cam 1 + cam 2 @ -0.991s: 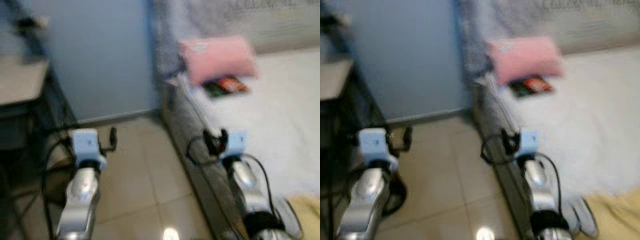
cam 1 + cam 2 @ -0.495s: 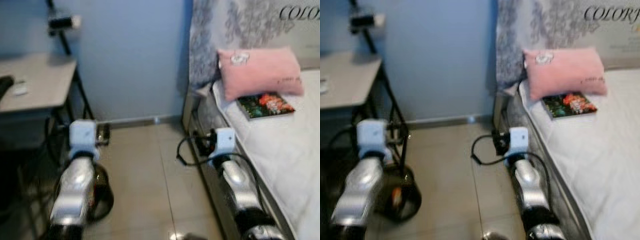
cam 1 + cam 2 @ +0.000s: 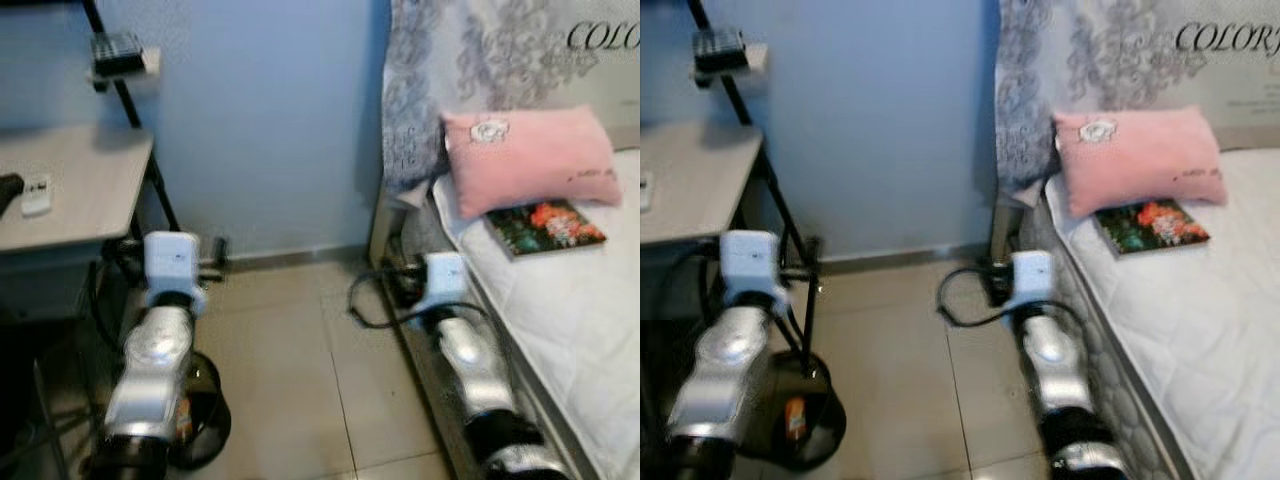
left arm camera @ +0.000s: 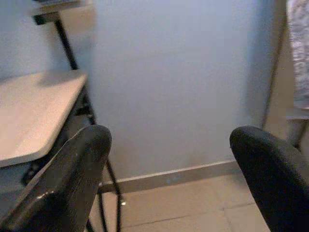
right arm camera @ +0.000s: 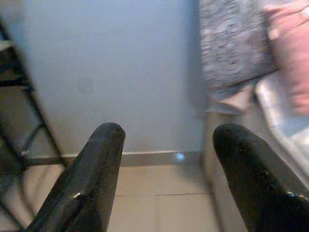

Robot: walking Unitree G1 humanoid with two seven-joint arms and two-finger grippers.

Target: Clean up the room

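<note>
Currently both grippers, left point(image 4: 169, 179) and right point(image 5: 166, 179), gape empty; risk: right arm snagging bed point(image 3: 560, 330) edge while walking.

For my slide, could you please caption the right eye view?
Pink pillow and book on the bed, desk opposite.

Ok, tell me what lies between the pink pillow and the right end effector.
Bare white mattress and the colourful book beside the pink pillow; right end effector, left eye view.
</note>
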